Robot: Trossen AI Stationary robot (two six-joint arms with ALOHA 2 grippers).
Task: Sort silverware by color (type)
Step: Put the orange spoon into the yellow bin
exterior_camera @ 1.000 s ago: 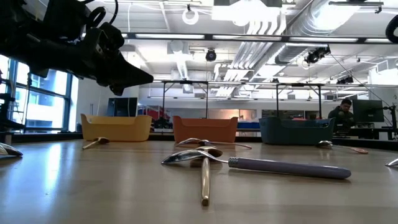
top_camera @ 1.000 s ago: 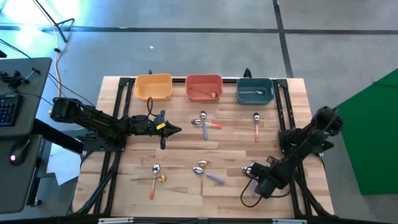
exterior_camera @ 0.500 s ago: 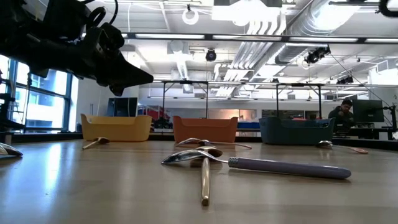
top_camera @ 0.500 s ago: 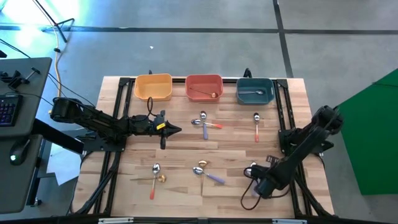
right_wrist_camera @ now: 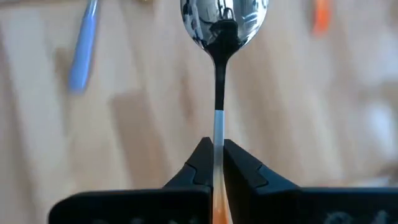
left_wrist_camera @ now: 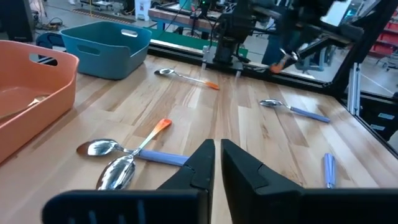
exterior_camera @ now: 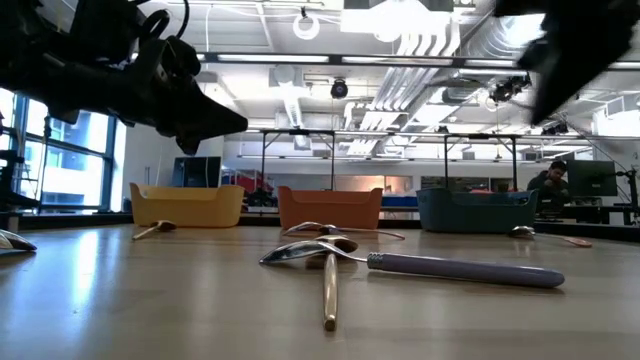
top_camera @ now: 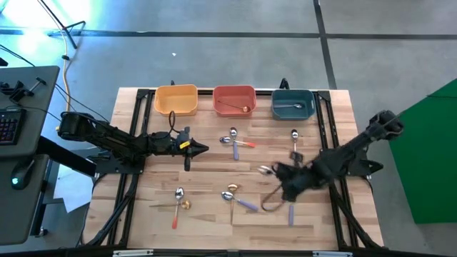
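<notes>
My right gripper (top_camera: 280, 173) hangs over the table's middle right, shut on a spoon (right_wrist_camera: 224, 22) with a silver bowl and an orange handle. My left gripper (top_camera: 203, 148) hovers left of centre, shut and empty, pointing right. Loose spoons lie flat on the table. A crossed purple and orange pair (top_camera: 234, 140) lies in front of the red bin. One orange-handled spoon (top_camera: 294, 145) lies by itself. A gold and orange pair (top_camera: 178, 200) lies near left. A gold and purple pair (top_camera: 236, 197) lies near centre. A purple handle (top_camera: 290, 213) shows below my right arm. My right gripper pinches the spoon's handle (right_wrist_camera: 217, 134) between its two fingers, with the fingers lying along it. The silver bowl (top_camera: 265, 169) sticks out ahead of the fingertips toward the table's left. The spoon is lifted clear of the table.
Three square bins stand along the far edge: yellow (top_camera: 176, 100), red (top_camera: 234, 101) with a gold spoon in it, and teal (top_camera: 293, 104) with a silver-bowled spoon in it. A dark cable loops under my right arm (top_camera: 270, 203). Black frame rails run along both table sides.
My right gripper has risen from the table's near right and swung toward the middle, carrying the orange-handled spoon up clear of the wood. It now shows blurred at the top right of the low view.
</notes>
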